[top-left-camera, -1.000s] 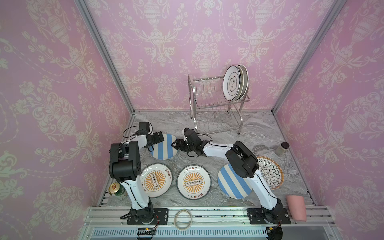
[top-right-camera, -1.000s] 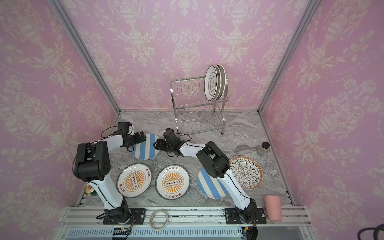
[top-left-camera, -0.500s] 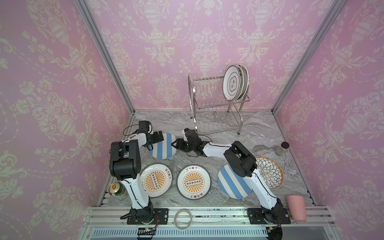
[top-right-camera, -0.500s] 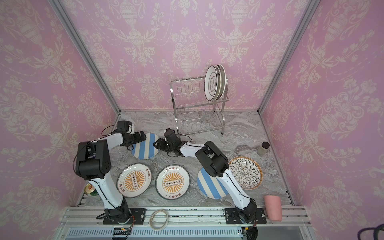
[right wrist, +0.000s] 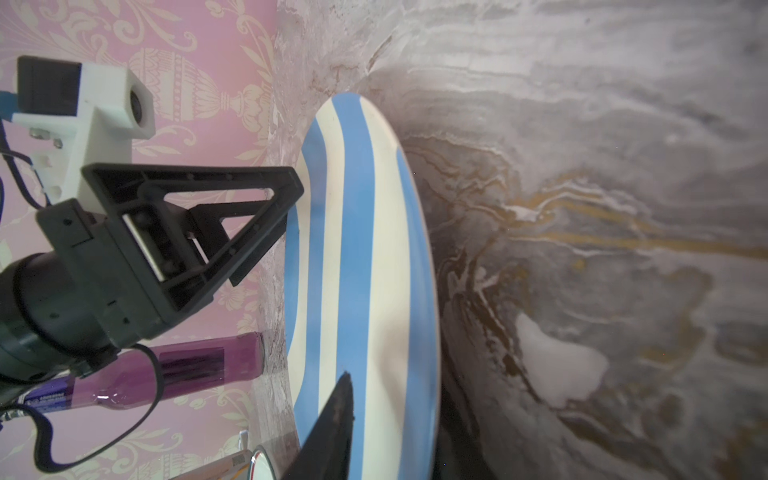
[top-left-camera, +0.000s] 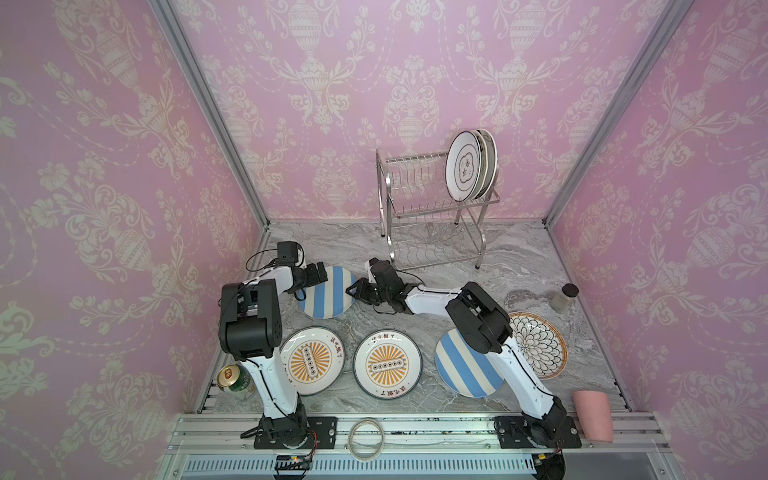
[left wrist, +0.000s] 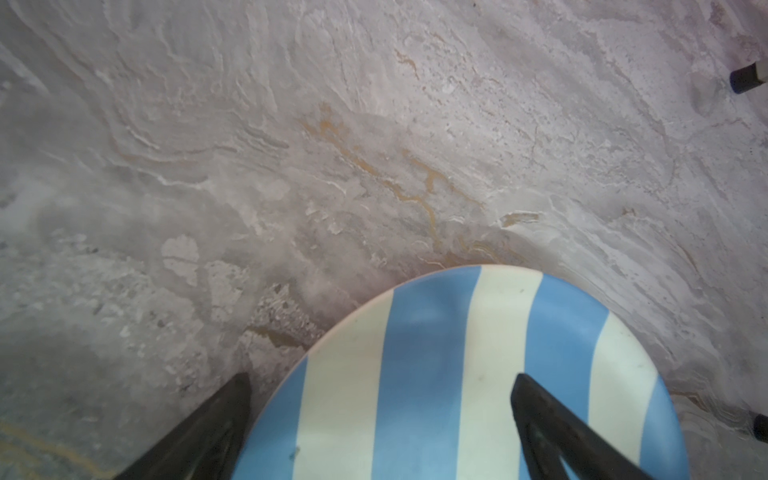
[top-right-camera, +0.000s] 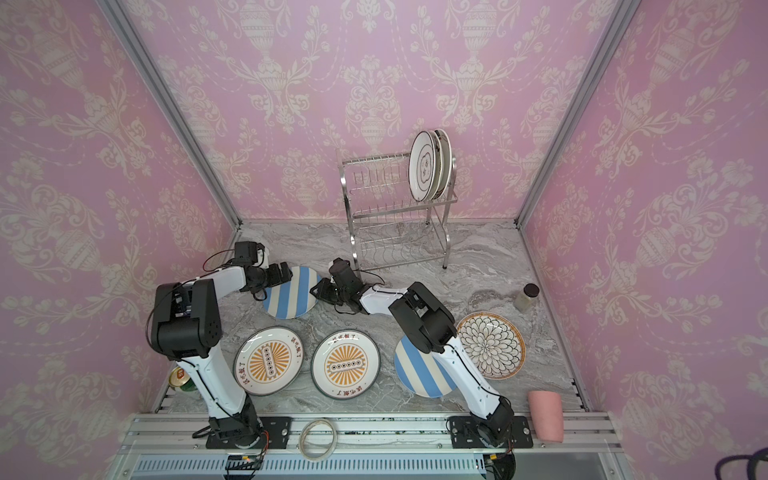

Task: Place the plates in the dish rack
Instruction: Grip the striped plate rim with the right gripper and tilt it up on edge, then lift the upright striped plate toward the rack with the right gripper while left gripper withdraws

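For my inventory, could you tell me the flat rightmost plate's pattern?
Dark petal pattern, orange rim: the plate, clearest in a top view.

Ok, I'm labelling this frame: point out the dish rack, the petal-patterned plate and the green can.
dish rack (top-left-camera: 432, 208): a top view, upper shelf wires.
petal-patterned plate (top-left-camera: 536, 345): a top view, flower centre.
green can (top-left-camera: 235, 380): a top view, its side.

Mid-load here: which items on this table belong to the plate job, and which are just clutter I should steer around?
Job items:
- dish rack, plates already standing in its top tier
- striped plate between the grippers
- second striped plate
- two sunburst plates
- petal plate

Clutter:
- drink can
- small jar
- pink cup
- tape ring
- purple bottle
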You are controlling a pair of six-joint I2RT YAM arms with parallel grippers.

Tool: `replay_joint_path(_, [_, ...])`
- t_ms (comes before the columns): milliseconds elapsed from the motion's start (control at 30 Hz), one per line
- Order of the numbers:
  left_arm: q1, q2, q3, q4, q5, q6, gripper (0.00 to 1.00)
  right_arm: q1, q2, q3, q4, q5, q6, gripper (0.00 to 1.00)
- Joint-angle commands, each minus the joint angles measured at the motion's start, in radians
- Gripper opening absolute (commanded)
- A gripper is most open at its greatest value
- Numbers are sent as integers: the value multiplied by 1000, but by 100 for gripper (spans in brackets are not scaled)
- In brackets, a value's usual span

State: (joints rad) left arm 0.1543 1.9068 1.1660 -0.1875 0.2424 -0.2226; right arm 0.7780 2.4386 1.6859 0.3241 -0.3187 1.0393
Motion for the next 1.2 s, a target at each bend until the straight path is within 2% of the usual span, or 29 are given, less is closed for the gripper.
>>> replay_joint_path(0, [0,-18,-33,-23,58,-3,99,-4,25,9,-4,-13,-11,24])
replay_joint_path(233, [0,-74,-86,76,98,-61,99,-13,-19,-18,-21,33,-54,14])
replay_joint_path(533, [0,-166,-94,105,103,-104,99,-23,-112,-68,-80,106,-159,0])
replay_joint_path(833, [0,-329,-120,111,74,-117,99,-23,-300,-145,-201,233,-363,0])
replay_joint_path(967, [-1,-380,-135,132,80,-135,99,-14,-422,-167,-309,304,-497,0])
replay_joint_path(1167, [-8,-442,-171,194,126,-188,99,-7,-602,-200,-423,346,-620,0])
